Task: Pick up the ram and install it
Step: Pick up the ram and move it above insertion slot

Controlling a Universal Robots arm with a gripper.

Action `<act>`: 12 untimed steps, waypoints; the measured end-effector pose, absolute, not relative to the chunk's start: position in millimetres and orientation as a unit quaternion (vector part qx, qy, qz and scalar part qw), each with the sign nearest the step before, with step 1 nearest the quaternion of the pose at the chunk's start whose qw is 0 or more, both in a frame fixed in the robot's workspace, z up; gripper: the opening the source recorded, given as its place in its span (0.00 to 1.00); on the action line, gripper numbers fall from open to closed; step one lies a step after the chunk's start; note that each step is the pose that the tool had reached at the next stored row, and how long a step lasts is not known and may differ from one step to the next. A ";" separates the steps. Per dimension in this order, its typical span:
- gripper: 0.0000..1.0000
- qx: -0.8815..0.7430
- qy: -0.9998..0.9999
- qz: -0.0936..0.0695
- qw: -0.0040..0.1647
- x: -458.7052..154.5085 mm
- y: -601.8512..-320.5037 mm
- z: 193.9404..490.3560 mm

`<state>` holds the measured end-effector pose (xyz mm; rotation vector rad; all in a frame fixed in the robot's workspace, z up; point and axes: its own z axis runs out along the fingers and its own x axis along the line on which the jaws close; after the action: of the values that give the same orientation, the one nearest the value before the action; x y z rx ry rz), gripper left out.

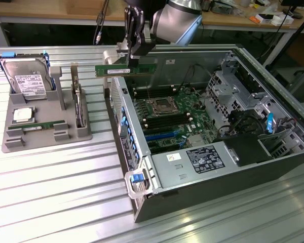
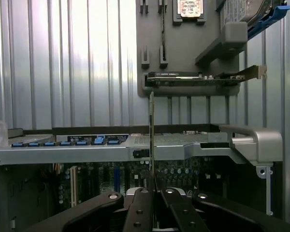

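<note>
Above the far corner of the open computer case [image 1: 202, 200], on the exterior view's left, the gripper [image 1: 130, 59] is clamped on one ram [image 1: 144, 68]. It holds the green stick level and lengthwise, clear of the case rim and touching nothing else. In the wrist view the ram [image 2: 151, 135] shows edge-on as a thin line rising from between the two closed fingers [image 2: 139, 208], with the gripper [image 2: 152, 195] pinching its long edge.

A second green stick [image 1: 43, 124] stands on edge in the near part of the grey tray [image 1: 45, 136], which sits well left of the case. The tray also holds one hard drive [image 1: 29, 81] at its far end, one square silver CPU chip [image 1: 23, 115], and one card [image 1: 77, 98] standing on edge along its right side. Inside the case lie one motherboard [image 1: 167, 119] and one processor socket [image 1: 162, 106].

The arm is cut off at the top of the exterior view. The memory slots beside the socket are too fine to count. Edge-on, the ram's chips and label cannot be seen from the wrist, and its gripped edge is hidden between the fingers. The right end of the case is crowded with cables and drive cages.

A strip of bare ribbed table [image 1: 50, 192] separates the tray from the case. The case's left wall carries a row of blue latches [image 1: 129, 136].
</note>
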<state>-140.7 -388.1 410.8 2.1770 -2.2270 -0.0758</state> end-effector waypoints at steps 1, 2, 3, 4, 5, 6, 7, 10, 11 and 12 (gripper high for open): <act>0.12 0.699 -0.715 -0.024 0.013 -139.1 -388.1 410.8; 0.12 0.699 -0.715 -0.024 0.013 -136.1 -388.1 410.8; 0.12 0.699 -0.715 -0.024 0.013 -133.3 -388.1 410.8; 0.12 0.699 -0.715 -0.024 0.013 -131.4 -388.1 410.8; 0.12 0.699 -0.715 -0.024 0.013 -129.7 -388.1 410.8; 0.12 0.699 -0.715 -0.024 0.013 -128.5 -388.1 410.8; 0.12 0.699 -0.715 -0.024 0.013 -126.7 -388.1 410.8; 0.12 0.699 -0.715 -0.024 0.013 -122.1 -388.1 410.9; 0.12 0.699 -0.715 -0.024 0.013 -119.9 -388.1 410.9; 0.12 0.699 -0.715 -0.024 0.013 -117.5 -388.1 410.9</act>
<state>-117.5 -388.1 410.9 2.1771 -2.2267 -0.0758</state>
